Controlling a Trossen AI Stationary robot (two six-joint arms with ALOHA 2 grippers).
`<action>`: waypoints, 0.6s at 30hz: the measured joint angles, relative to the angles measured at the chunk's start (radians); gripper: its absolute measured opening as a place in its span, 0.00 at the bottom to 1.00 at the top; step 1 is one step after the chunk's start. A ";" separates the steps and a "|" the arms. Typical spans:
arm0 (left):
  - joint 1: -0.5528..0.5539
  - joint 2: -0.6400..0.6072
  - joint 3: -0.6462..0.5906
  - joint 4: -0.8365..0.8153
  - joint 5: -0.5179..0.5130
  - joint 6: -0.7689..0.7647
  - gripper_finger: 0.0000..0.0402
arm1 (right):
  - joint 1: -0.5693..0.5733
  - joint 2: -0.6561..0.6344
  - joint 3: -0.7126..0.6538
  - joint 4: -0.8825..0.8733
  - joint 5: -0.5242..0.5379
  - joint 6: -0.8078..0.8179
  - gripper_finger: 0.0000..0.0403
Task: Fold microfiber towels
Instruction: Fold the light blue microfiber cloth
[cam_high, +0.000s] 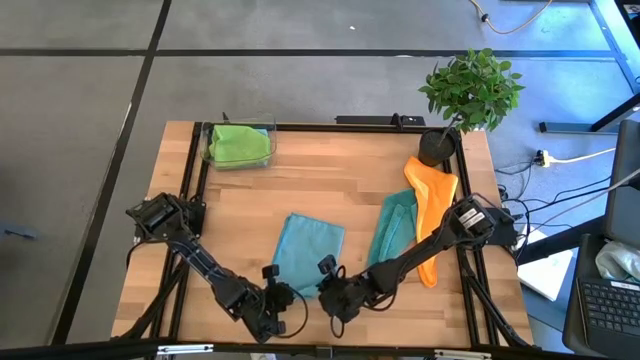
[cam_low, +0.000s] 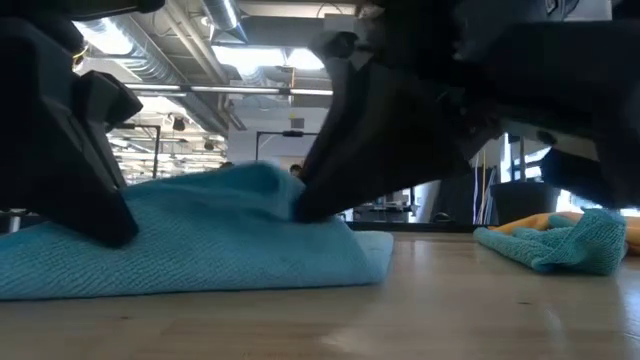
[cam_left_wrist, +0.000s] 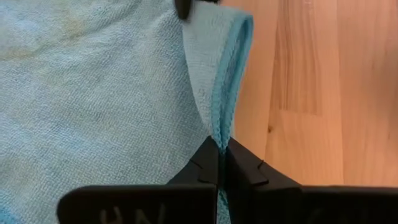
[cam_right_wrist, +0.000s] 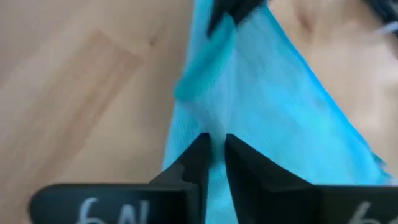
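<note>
We saw the light blue towel (cam_high: 308, 252) lying on the wooden table (cam_high: 330, 175) near the middle of its front edge, a rough rectangle whose long axis ran from the front edge toward the back, tilted slightly toward the right. The left gripper (cam_high: 281, 296) sat at the towel's front left corner, and in its wrist view its two fingers (cam_left_wrist: 205, 167) were pressed together on the stitched hem, with the cloth rising in a fold between them. The right gripper (cam_high: 327, 276) was at the front right corner of the same towel; its fingers (cam_right_wrist: 200, 155) stood a narrow gap apart with blue cloth between them, and we could not tell whether they truly had hold of it. From table height the towel was humped up between the two dark grippers. To the right, the teal towel (cam_high: 392, 228) lay crumpled, its long axis also running front to back, and the orange towel (cam_high: 431, 205) lay just beside it, touching it, stretched from the plant pot (cam_high: 436, 147) at the back right corner toward the front. The lime green towel (cam_high: 239, 144) sat bunched in a clear container (cam_high: 266, 128) near the back left corner.
</note>
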 joint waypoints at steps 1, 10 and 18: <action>0.004 0.000 0.000 0.000 0.001 0.000 0.00 | 0.004 -0.012 0.000 -0.027 0.018 0.015 0.16; 0.053 0.000 0.109 -0.009 0.049 0.096 0.00 | 0.078 -0.197 0.000 -0.535 0.177 0.282 0.27; 0.118 0.000 0.180 -0.025 0.143 0.208 0.00 | 0.187 -0.308 -0.017 -0.864 0.239 0.567 0.26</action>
